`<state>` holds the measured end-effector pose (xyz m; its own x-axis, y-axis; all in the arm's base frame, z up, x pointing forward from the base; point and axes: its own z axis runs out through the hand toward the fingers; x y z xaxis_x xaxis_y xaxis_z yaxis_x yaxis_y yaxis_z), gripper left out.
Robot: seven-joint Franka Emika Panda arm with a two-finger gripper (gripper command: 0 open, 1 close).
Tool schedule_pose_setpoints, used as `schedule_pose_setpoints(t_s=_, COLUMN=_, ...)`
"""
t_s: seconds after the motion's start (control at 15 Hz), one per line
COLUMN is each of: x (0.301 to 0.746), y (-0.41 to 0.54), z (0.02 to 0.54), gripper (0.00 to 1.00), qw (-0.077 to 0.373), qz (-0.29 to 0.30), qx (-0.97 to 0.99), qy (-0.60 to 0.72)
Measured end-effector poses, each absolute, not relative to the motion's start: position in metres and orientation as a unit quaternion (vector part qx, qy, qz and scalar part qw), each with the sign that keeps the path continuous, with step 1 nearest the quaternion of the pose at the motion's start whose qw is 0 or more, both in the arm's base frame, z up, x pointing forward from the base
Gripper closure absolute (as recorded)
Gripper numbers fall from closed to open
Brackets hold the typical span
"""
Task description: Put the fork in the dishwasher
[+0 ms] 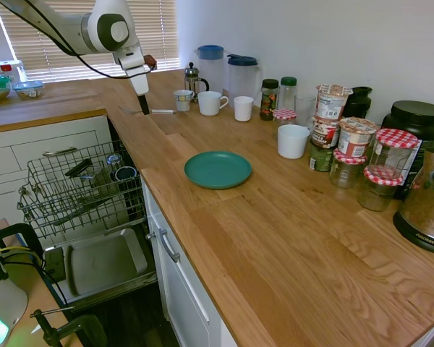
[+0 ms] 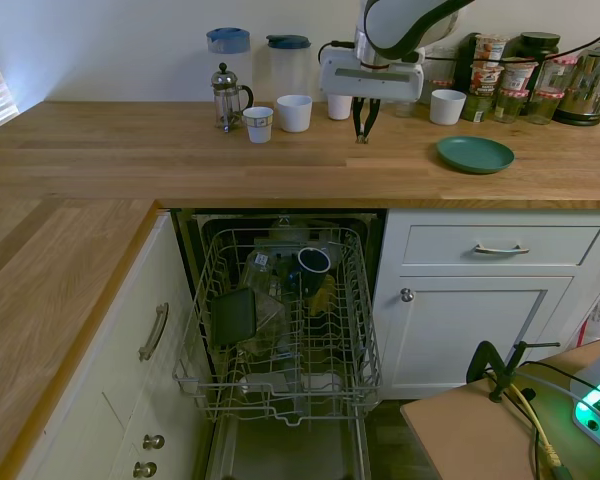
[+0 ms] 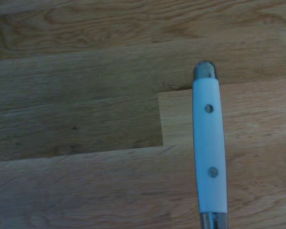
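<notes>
White robot arm's gripper [image 1: 142,105] lowered onto a fork [image 1: 146,110] lying flat on the wooden countertop [image 1: 275,238], fingers closed around its middle, white riveted handle visible at the wrist, open dishwasher [image 2: 285,330] below.

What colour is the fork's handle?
White, with two small metal rivets; the fork shows best in the wrist view.

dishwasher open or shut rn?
Open: the dishwasher has its door down, and its rack is pulled out with dishes showing.
</notes>
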<state>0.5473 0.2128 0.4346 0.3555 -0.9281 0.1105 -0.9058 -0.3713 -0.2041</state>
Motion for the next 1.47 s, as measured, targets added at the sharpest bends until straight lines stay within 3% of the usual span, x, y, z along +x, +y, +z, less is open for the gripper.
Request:
schedule_pose_setpoints(t_s=0.33, x=0.483, y=0.292, z=0.415, gripper=1.00, qw=0.054, qz=-0.128, qx=-0.832, qy=0.537)
schedule_pose_setpoints(t_s=0.73, x=0.392, y=0.376, z=0.331, gripper=1.00, qw=0.051, qz=-0.144, qx=-0.842, qy=0.517)
schedule_pose_setpoints(t_s=1.13, x=0.366, y=0.408, z=0.234, gripper=1.00, qw=0.052, qz=-0.113, qx=-0.845, qy=0.520)
schedule_pose_setpoints(t_s=1.47, x=0.343, y=0.416, z=0.202, gripper=1.00, qw=0.041, qz=-0.110, qx=-0.839, qy=0.532)
